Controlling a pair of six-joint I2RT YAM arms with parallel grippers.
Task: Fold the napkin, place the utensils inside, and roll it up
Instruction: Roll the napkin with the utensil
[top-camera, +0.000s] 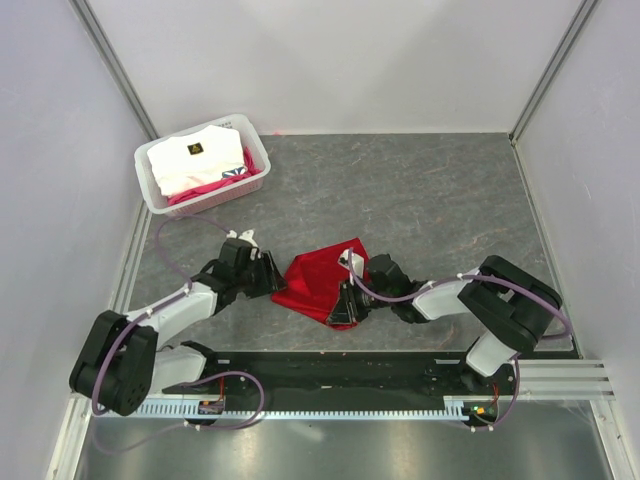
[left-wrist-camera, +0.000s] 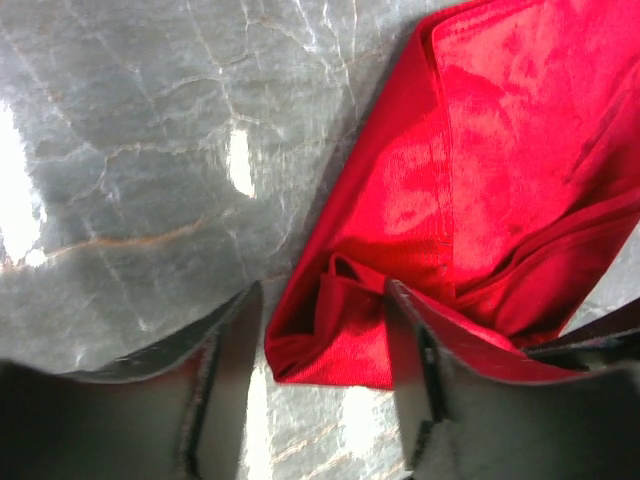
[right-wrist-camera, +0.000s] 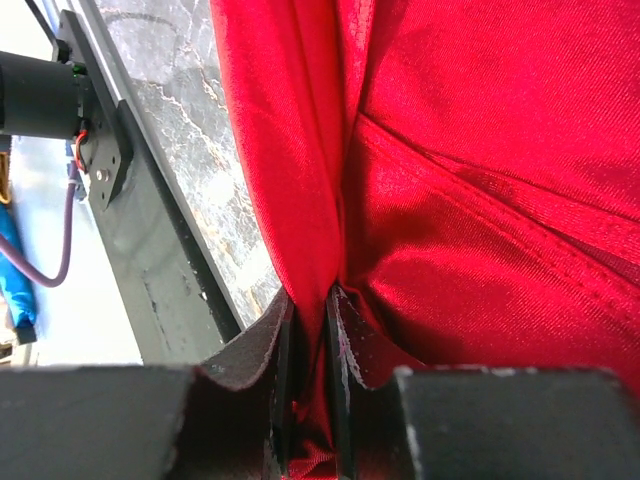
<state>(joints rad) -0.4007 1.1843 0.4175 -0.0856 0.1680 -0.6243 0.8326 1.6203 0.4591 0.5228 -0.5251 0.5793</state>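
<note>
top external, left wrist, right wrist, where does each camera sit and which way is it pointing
top external: above and behind the robot, looking down at the table; left arm and right arm show, napkin between.
left wrist: on the left arm, looking down past the left hand, open around a napkin corner.
right wrist: on the right arm, looking along the right hand, shut on a napkin fold.
shared: all see the red napkin.

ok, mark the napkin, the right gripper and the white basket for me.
napkin (top-camera: 318, 283): top view, middle of the red cloth.
right gripper (right-wrist-camera: 310, 303): right wrist view, between the fingertips, which are pinched on a napkin fold.
white basket (top-camera: 144, 180): top view, its left rim.
</note>
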